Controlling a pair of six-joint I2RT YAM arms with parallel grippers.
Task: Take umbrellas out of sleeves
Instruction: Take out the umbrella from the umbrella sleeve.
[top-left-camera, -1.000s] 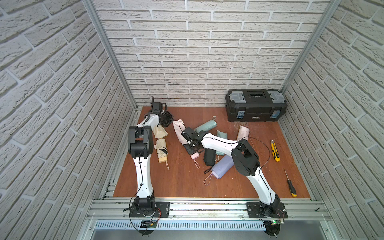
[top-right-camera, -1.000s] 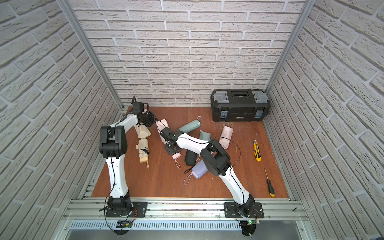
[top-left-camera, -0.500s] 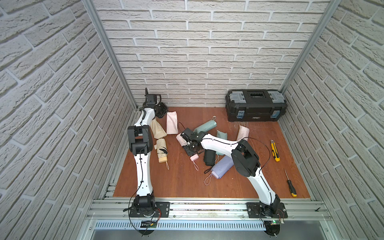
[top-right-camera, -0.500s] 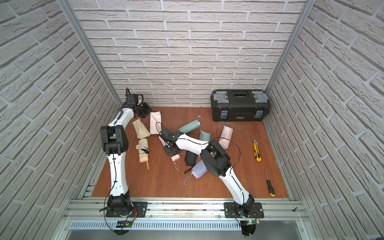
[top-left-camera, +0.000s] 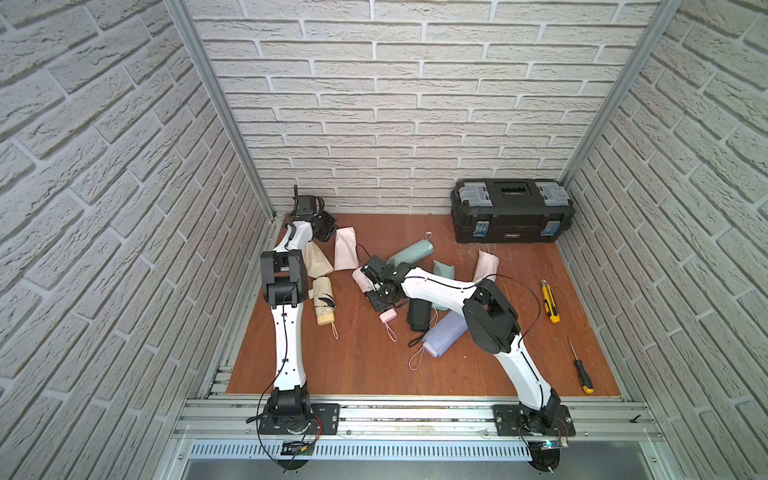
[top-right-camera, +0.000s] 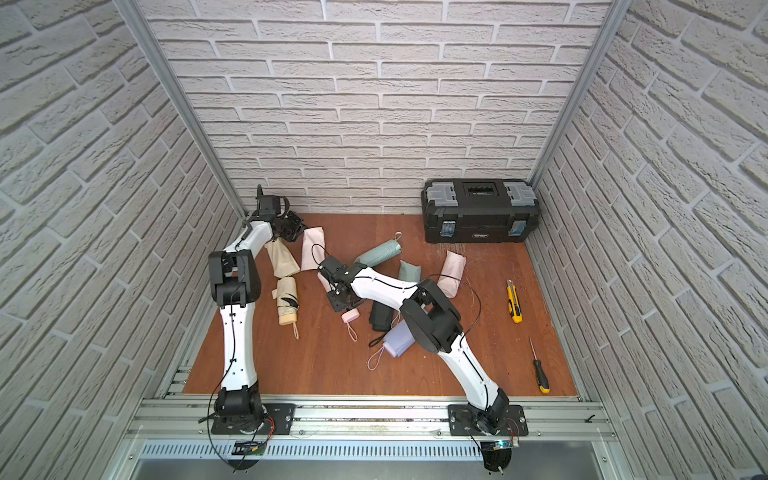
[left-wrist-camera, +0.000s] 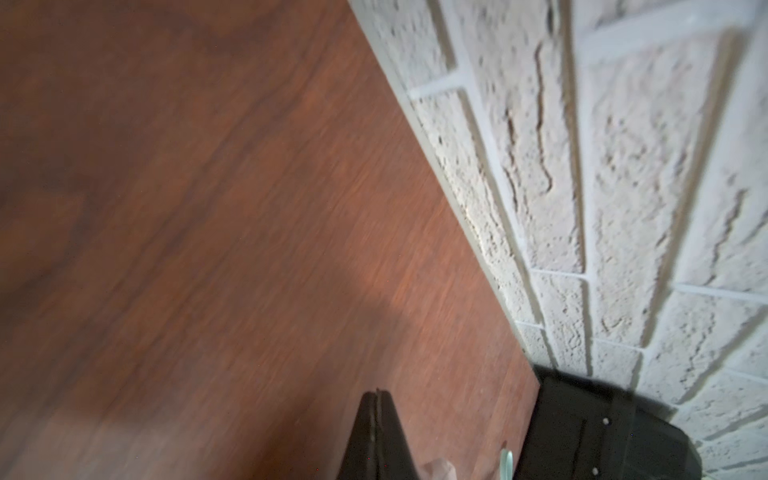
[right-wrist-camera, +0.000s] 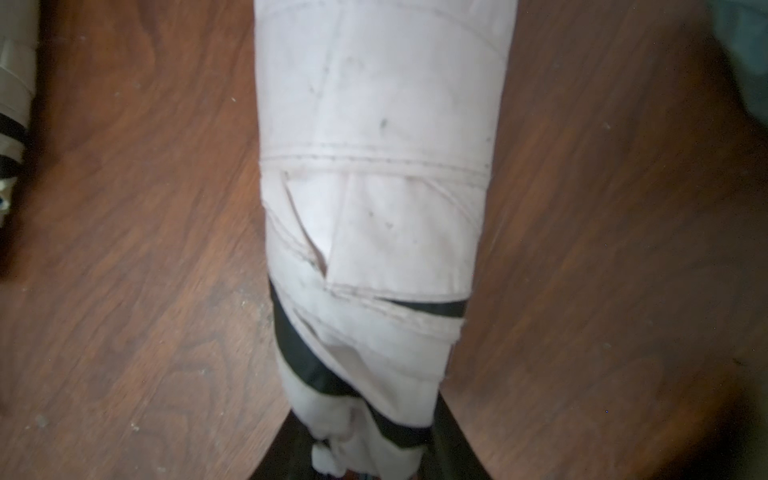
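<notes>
Right wrist view, entry 1: pink umbrella (right-wrist-camera: 382, 187), bare folded canopy with black lining showing. It lies on the wooden floor (right-wrist-camera: 124, 249) and runs straight out from the right gripper (right-wrist-camera: 370, 446), whose fingers (right-wrist-camera: 457, 453) stand partly apart and clamp its handle end from both sides. Judged purpose: to pin it flat so a cover can slide off lengthwise. For this one that step looks done.

Entry 2: pink sleeve (top-left-camera: 346, 249), limp and flat, well apart from the right fingers. Its far corner touches the left gripper (top-left-camera: 330, 230) in the back corner. In the left wrist view those fingers are pressed together; whether fabric is pinched between them cannot be told. Judged purpose: to set the empty cover clear of the pile.

Count, both top views.
- **Umbrella-shaped items:** six.
  - one beige umbrella (top-left-camera: 323, 301)
  - two pink, the clamped one and a second pink one (top-left-camera: 484, 266) well beyond the right fingers
  - one mint umbrella (top-left-camera: 411, 254)
  - one black umbrella (top-left-camera: 419, 313)
  - one lilac umbrella (top-left-camera: 444, 338)
  - Which of the last four are covered is too small to tell.
- **Flat sleeves:** three: pink, beige sleeve (top-left-camera: 318, 259), mint sleeve (top-left-camera: 442, 270).
- **Others:** one black toolbox (top-left-camera: 513, 210), one yellow utility knife (top-left-camera: 550, 301), one screwdriver (top-left-camera: 579, 370).
</notes>
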